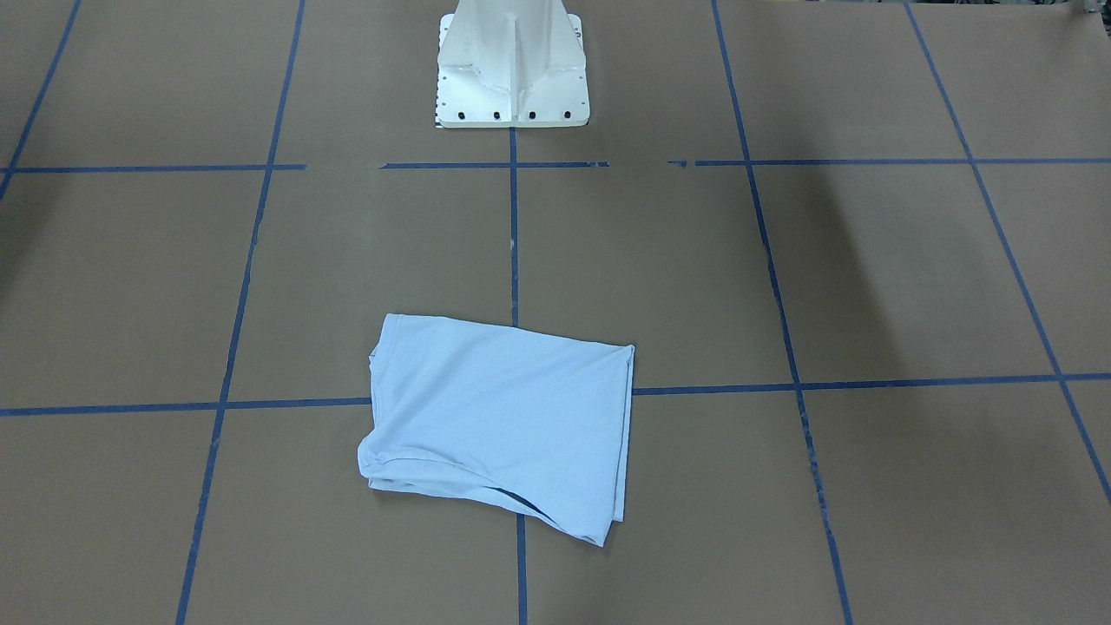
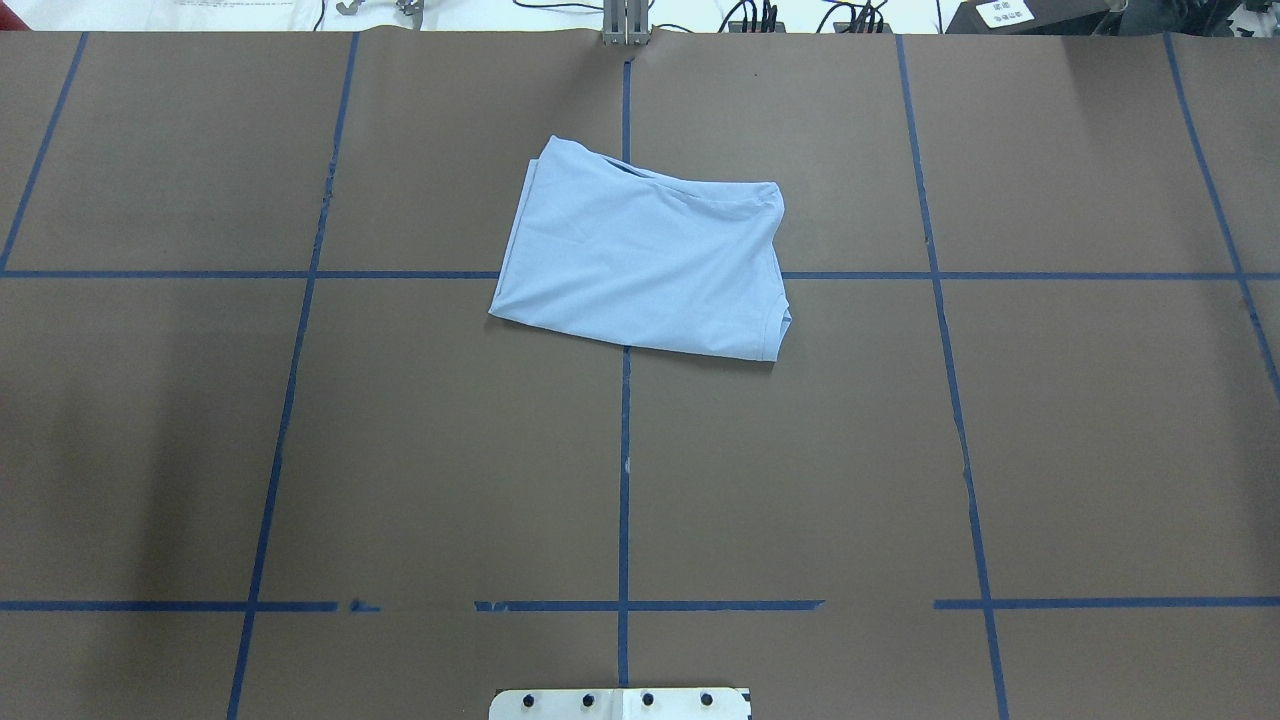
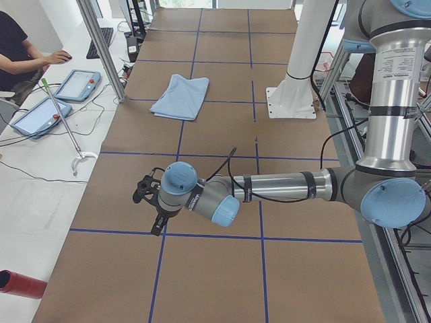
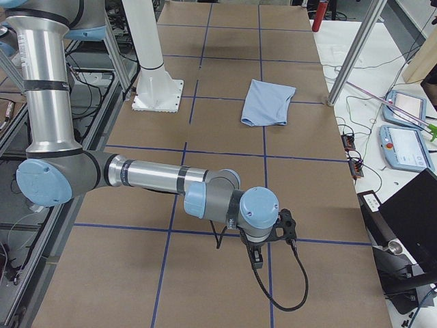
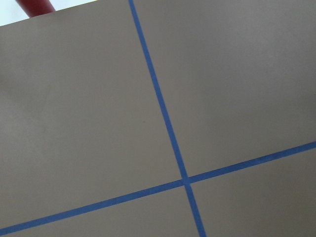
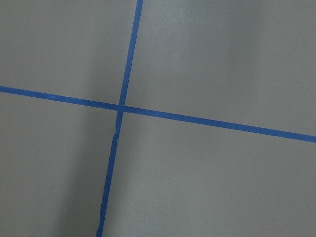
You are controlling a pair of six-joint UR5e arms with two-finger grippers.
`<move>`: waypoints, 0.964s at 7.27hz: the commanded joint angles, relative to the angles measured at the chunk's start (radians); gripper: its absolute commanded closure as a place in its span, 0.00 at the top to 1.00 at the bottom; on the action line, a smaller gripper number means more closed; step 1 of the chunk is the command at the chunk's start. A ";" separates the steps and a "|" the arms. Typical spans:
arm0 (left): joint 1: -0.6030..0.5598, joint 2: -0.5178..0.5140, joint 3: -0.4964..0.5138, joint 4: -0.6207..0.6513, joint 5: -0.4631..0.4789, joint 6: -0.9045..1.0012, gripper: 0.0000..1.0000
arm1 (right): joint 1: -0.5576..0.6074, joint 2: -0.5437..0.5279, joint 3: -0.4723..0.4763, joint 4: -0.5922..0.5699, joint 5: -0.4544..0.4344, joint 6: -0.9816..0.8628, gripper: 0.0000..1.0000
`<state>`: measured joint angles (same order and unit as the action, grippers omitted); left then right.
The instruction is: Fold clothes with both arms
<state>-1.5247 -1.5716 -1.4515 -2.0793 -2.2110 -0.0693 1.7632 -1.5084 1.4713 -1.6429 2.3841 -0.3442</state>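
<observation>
Front-facing view: a light blue T-shirt (image 1: 499, 417) lies folded into a rough rectangle on the brown counter (image 1: 868, 286). It covers a crossing of the blue tape lines (image 1: 514, 243), out in front of the white pedestal base (image 1: 512, 69).

Overhead view: the same folded shirt sits flat on the counter's middle line, towards the far edge, with one hem layer lifted slightly.

Left-end view: the near arm stretches low over the counter. Its left hand (image 3: 159, 225) points down above bare counter beside a tape crossing. Whether it is released or clenched cannot be told. The shirt lies well apart, further along the counter beyond this hand. A person (image 3: 17, 50) sits at the side desk.

Right-end view: the near arm reaches out low, and its right hand (image 4: 254, 258) points down near a tape line. Its state cannot be told either. The shirt lies well beyond it, with nothing touching it.

Both wrist views show brown counter and crossed blue tape; the left one also shows a red object and a bit of white past the counter edge.
</observation>
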 commanded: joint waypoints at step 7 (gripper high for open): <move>0.014 0.113 -0.317 0.513 -0.111 0.267 1.00 | -0.201 -0.012 0.011 0.257 -0.005 0.432 1.00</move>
<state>-1.4967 -1.4833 -1.7469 -1.5699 -2.2901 0.1829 1.6339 -1.5145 1.4816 -1.4883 2.3822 -0.0551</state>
